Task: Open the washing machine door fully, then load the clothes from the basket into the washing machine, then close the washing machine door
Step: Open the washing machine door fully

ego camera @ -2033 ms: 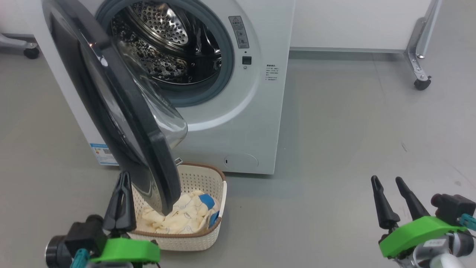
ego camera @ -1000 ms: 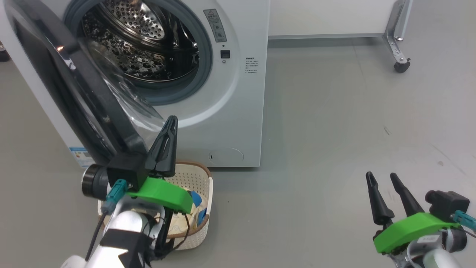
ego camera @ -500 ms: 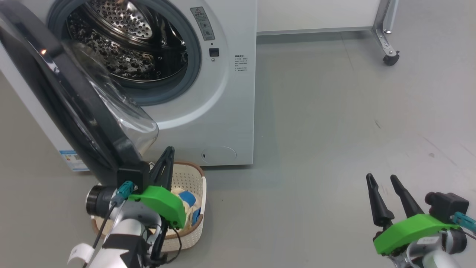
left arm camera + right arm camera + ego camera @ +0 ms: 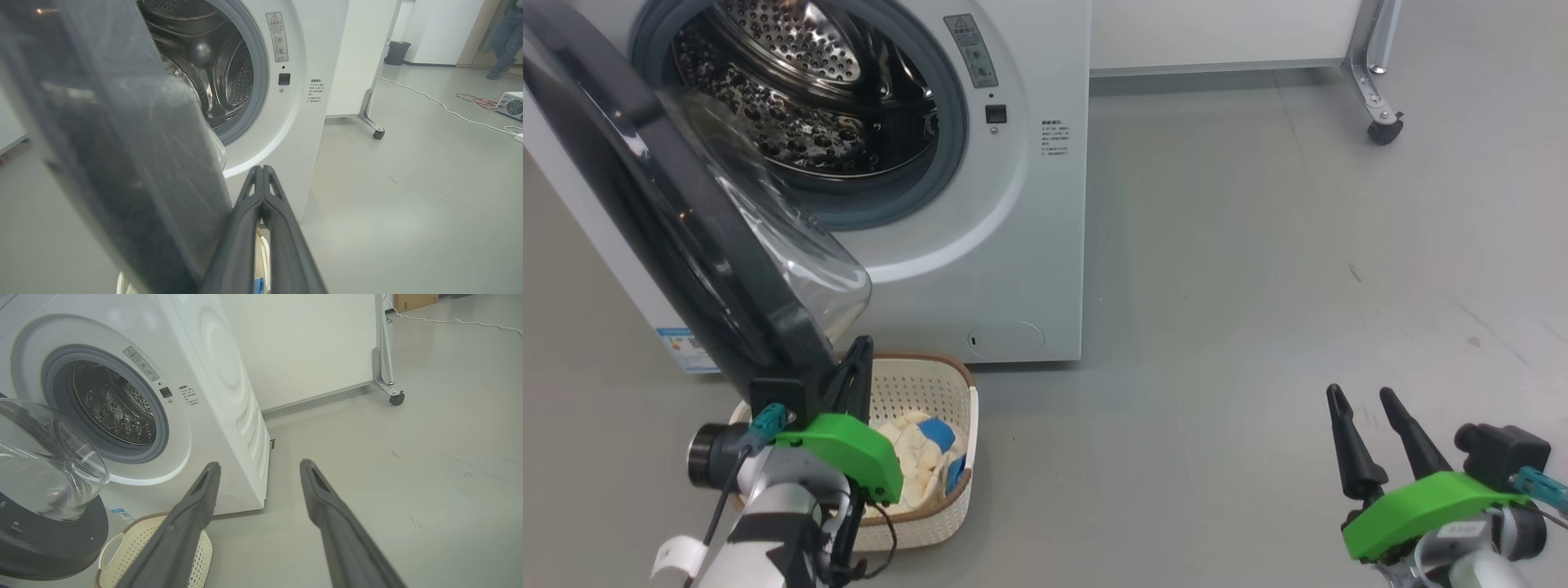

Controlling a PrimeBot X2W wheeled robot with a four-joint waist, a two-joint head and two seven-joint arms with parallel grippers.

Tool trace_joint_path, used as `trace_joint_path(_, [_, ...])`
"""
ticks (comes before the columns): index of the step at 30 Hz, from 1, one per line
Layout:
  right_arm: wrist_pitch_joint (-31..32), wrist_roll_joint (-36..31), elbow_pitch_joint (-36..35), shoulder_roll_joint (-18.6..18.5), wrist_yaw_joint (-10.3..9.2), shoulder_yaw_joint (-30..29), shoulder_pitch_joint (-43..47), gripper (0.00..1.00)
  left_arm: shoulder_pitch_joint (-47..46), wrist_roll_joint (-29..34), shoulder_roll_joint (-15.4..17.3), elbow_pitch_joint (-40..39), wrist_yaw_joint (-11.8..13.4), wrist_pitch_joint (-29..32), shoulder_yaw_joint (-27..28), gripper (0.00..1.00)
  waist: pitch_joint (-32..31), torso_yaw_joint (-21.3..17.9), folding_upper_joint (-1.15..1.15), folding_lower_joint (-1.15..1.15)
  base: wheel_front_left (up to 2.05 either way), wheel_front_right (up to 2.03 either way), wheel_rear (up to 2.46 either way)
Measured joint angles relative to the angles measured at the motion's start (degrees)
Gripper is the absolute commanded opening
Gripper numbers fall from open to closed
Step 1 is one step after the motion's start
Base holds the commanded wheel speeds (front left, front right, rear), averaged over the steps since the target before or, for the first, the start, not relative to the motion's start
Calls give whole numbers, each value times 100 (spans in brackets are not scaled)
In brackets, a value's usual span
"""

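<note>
Nearest, the right gripper hangs low over the floor, its two fingers spread apart and holding nothing. The left gripper has its fingers pressed together with nothing between them. Its tips are just beside the lower free edge of the washing machine door, on the glass-bowl side; whether they touch it I cannot tell. Below sits the basket, at the foot of the washing machine, with the clothes bundled inside. The door stands only part-way open, so the step in hand looks like swinging it wide. Best to push on the black rim, not the glass, following the hinge's arc and staying clear of the basket. Beyond, the steel drum is open to view.
</note>
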Motion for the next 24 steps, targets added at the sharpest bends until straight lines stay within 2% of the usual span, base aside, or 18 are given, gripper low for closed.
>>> trace_joint_path(12, [1, 0, 8, 1, 0, -33, 1, 100, -57, -3, -19, 229, -9, -227, -87, 0, -20, 239, 0, 0, 0, 0, 0])
trace_joint_path(24, [1, 1, 7, 15, 0, 11, 2, 100, -58, -56, -27, 224, -1, -248, -198, 0, -2, 927, 0, 0, 0, 0, 0])
